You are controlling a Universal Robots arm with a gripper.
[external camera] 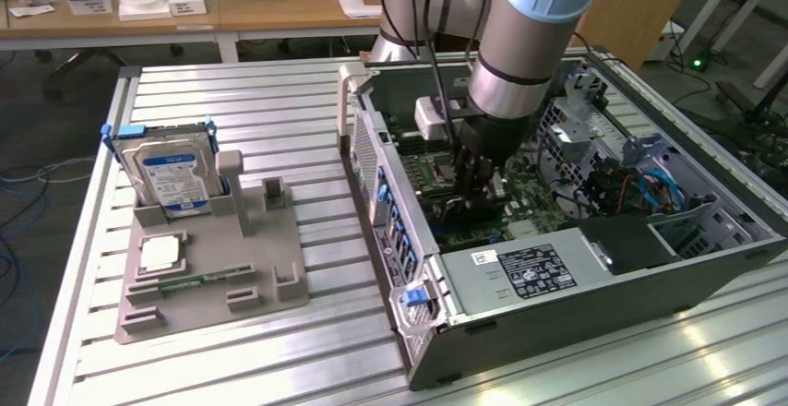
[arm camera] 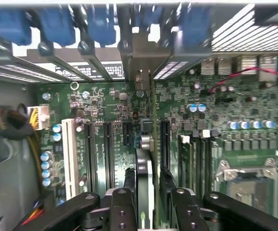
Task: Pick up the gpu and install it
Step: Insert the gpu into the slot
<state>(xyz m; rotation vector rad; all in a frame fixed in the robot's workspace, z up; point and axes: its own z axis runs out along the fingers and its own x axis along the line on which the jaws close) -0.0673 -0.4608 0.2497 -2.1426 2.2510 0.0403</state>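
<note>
My pincer is lowered deep inside the open computer case, directly over the green motherboard. It stands partly closed, its fingers clear of either flat face of the gpu, which stands edge-on and upright between them, not gripped; the card runs forward from my fingertips toward the rear bracket wall of the case. Black expansion slots lie on the board just to either side of the card's lower edge, and I cannot tell whether that edge is yet in one of them. In my judgement the step in hand is seating the card. To do it well, the card must be kept upright and parallel to the slot, its far end lined up with the bracket opening, and pressure applied straight down, evenly along its length. The capacitors near the slots should not be struck. Outside the case, the hard drive stands in its grey fixture, well apart from my work.
</note>
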